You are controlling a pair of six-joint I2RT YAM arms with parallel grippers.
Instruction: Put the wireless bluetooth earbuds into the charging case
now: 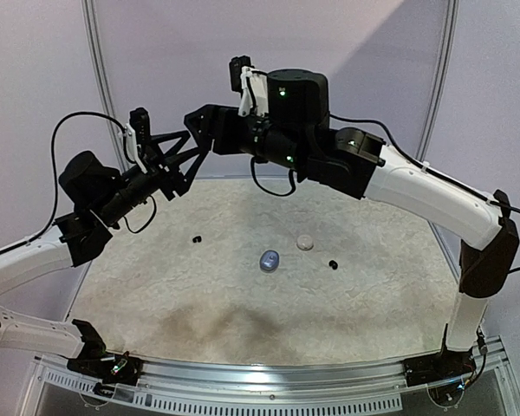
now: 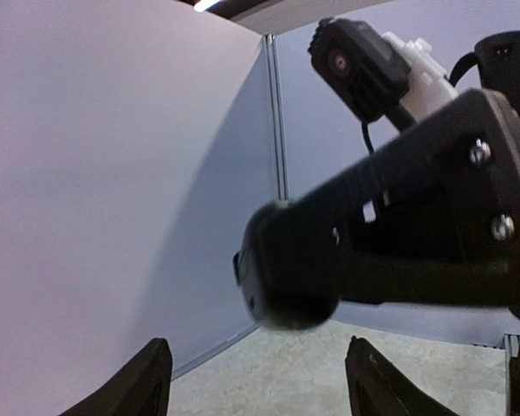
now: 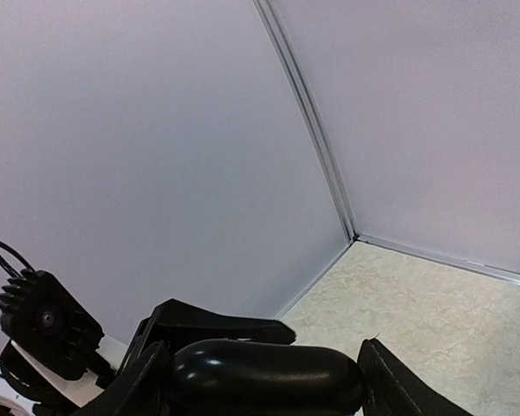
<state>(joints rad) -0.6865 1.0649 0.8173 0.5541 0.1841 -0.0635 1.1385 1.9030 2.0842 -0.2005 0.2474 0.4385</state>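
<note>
We see one black bud [image 1: 197,238] lying on the table [image 1: 156,295] left of centre. A second bud [image 1: 333,264], also black, lies right of centre, well apart from the first. Between them sit a white round piece [image 1: 305,243] and a bluish oval piece [image 1: 269,260], both larger than the buds. We cannot tell whether these are cases or buds.

The black case [image 3: 260,377] is high above the table, near the back wall [image 3: 139,147]. It lies crosswise between the fingers of the right gripper [image 1: 204,126], touching both, so that gripper is clamped on it at a wide spread.

The left gripper [image 2: 260,386] points up at the case from the left. Its jaws stand apart with bare table showing between them and nothing in their hold. The case end hangs just past its tips.
</note>
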